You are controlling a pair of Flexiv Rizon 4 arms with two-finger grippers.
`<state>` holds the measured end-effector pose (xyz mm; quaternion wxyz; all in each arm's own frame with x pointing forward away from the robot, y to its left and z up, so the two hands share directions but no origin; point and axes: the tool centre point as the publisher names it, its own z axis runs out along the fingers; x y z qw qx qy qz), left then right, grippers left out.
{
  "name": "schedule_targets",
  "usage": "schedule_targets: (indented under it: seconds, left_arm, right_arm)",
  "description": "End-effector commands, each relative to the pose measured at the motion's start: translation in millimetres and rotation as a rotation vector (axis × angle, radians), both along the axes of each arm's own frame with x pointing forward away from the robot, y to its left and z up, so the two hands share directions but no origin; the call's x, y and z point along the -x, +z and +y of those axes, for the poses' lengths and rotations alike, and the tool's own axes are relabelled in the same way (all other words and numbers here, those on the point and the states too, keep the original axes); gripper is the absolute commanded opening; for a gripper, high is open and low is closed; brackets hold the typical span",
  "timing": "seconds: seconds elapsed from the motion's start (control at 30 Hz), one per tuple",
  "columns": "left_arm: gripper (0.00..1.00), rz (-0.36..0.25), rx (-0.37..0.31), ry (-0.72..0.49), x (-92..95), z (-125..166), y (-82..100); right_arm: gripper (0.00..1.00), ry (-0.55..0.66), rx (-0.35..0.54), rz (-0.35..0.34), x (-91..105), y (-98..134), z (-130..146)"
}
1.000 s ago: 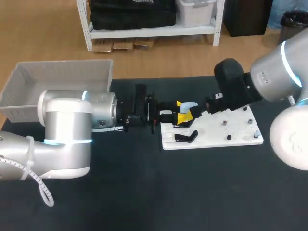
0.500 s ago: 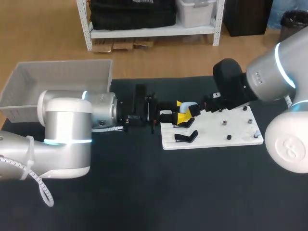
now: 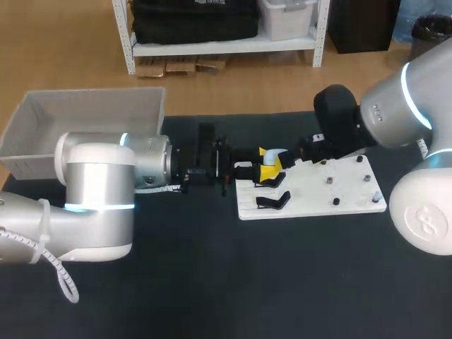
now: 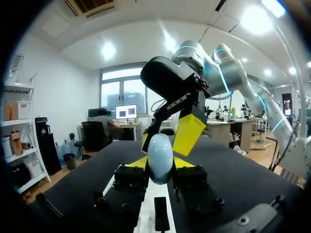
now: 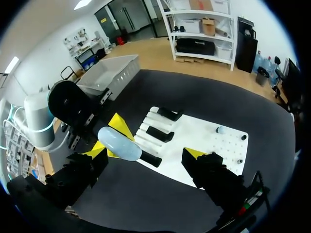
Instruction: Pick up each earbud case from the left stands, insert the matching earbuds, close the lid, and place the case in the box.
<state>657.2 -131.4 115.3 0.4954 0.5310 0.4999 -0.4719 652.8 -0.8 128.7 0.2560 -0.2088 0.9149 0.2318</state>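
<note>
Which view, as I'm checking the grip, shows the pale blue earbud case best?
The left wrist view: the pale blue earbud case stands large and central between the fingers of the left gripper. The right wrist view shows it lengthwise but smaller; the head view shows only a small patch.

No legible text or numbers

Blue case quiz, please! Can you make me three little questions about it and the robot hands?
1. True or false: the case lies in the box.
2. The right hand is: A) shut on the case, B) open, C) out of sight.
3. Fill in: the ___ hand grips the case.
Key: 1 false; 2 B; 3 left, the left hand has a finger on each side of it.
</note>
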Motion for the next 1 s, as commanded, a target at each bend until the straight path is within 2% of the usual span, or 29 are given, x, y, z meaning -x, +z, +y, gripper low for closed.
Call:
schedule_targets:
  seconds: [0.03, 0.17, 0.4, 0.57, 0.63, 0.77, 1.0]
  left_arm:
    - [0.00, -0.003, 0.005, 0.001, 1.0, -1, -1.2]
    - [0.00, -0.003, 0.005, 0.001, 1.0, -1, -1.2]
    - [0.00, -0.003, 0.005, 0.001, 1.0, -1, -1.2]
    - [0.00, -0.003, 0.005, 0.001, 1.0, -1, -1.2]
    - [0.00, -0.003, 0.005, 0.001, 1.0, -1, -1.2]
    - [0.00, -0.003, 0.005, 0.001, 1.0, -1, -1.2]
    - [0.00, -0.003, 0.005, 0.001, 1.0, -1, -1.2]
  right_arm:
    - [1.00, -0.021, 0.017, -0.013, -1.3, 3, 2]
    - [1.00, -0.032, 0.013, -0.024, -6.9, 9, 1]
    - [1.00, -0.047, 0.016, -0.072, -10.4, 32, -14]
    - [1.00, -0.073, 0.139, -0.140, -10.6, 50, -49]
    - [1.00, -0.091, 0.208, -0.146, -9.5, 52, -67]
    - [1.00, -0.118, 0.354, -0.086, -7.4, 44, -98]
    - [1.00, -0.143, 0.536, 0.089, 2.4, 6, -133]
